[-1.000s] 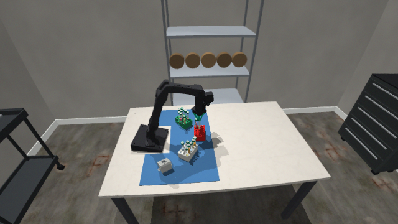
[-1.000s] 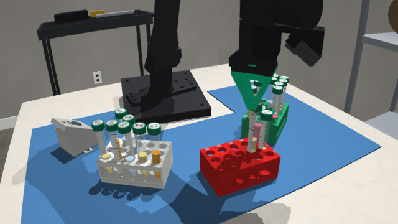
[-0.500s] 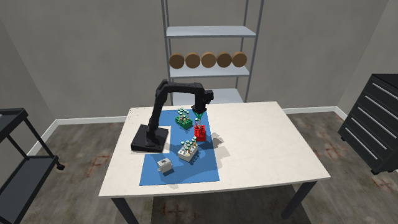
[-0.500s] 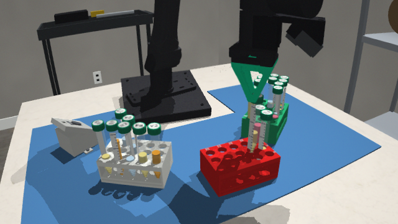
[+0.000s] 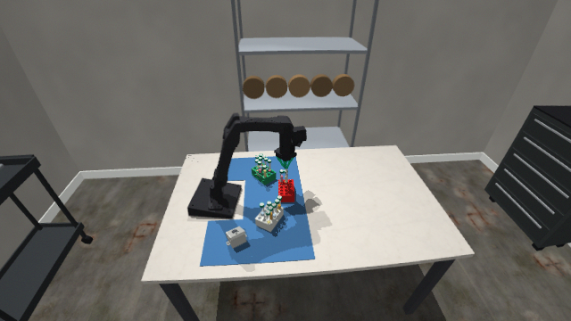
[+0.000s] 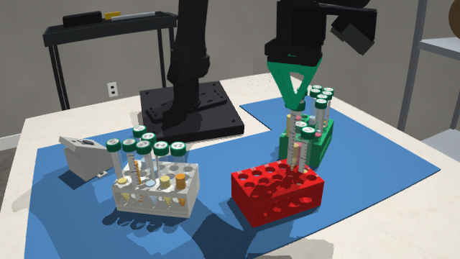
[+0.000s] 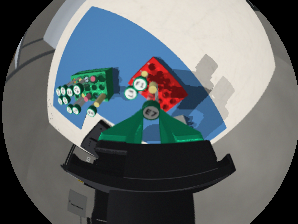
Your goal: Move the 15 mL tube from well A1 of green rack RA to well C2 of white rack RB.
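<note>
My gripper (image 6: pixel 295 104) is shut on the cap end of a 15 mL tube (image 6: pixel 295 140) with yellow contents. The tube hangs upright, with its lower end at the far row of the red rack (image 6: pixel 277 191). The gripper also shows in the top view (image 5: pixel 285 167) and the wrist view (image 7: pixel 150 112). The green source rack (image 6: pixel 313 140) stands just behind with several green-capped tubes. The white destination rack (image 6: pixel 156 191) stands to the left with several tubes. A second green-capped tube (image 6: pixel 305 151) stands close beside the held one; I cannot tell which well it is in.
The grey DONE button box (image 6: pixel 84 158) sits left of the white rack. The arm's black base (image 6: pixel 190 111) stands behind the racks. All racks rest on the blue mat (image 5: pixel 263 214). In the wrist view the red rack (image 7: pixel 158 83) lies below me and the green rack (image 7: pixel 87 88) to the left.
</note>
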Available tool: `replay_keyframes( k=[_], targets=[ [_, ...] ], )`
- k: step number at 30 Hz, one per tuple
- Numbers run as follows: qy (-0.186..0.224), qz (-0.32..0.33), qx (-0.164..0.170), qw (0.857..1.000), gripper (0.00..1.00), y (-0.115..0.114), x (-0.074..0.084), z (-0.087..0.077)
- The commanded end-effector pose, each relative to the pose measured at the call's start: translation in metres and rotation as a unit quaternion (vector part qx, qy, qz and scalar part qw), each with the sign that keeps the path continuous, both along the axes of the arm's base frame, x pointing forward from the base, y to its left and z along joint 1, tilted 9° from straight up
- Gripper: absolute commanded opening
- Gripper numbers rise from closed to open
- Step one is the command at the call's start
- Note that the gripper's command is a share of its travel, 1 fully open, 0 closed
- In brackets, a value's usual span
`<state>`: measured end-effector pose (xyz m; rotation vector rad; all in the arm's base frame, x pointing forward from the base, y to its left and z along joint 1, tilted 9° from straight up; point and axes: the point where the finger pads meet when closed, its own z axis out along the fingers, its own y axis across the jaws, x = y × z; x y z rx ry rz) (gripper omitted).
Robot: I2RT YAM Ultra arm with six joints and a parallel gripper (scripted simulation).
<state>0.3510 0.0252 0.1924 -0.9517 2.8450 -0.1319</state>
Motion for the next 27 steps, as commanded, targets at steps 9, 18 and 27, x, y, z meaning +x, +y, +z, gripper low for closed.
replay_keyframes(
  k=[9,18,27],
  targets=[
    [-0.005,0.001,0.001,1.000,0.00,0.001,-0.002,0.014],
    [-0.005,0.001,0.001,1.000,0.00,0.002,-0.011,0.017],
    [-0.005,0.000,0.001,1.000,0.00,0.003,-0.023,0.015]
  ],
)
